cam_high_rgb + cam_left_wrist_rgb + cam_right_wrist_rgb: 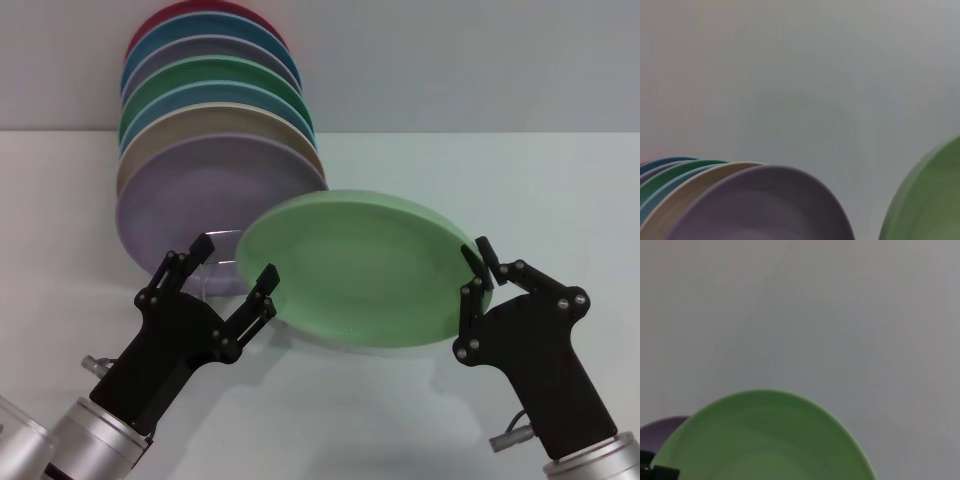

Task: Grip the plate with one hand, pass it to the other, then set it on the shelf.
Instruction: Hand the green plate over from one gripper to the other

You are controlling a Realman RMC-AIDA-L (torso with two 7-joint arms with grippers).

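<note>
Gleaming mint-green plate point(360, 270), tilted

both grippers, left point(232, 262) and right point(478, 268), are matte black with jointed link fingers pinned by small silver screws, chunky black bodies sitting on brushed silver cylinder wrists, and there's a little grey cable plug sticking out near each wrist

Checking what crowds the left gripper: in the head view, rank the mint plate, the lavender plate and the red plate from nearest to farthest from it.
From the left gripper:
1. Mint plate, just to its right, rim beside the fingertip.
2. Lavender plate, front of the rack stack, just behind.
3. Red plate, rearmost in the stack.
</note>
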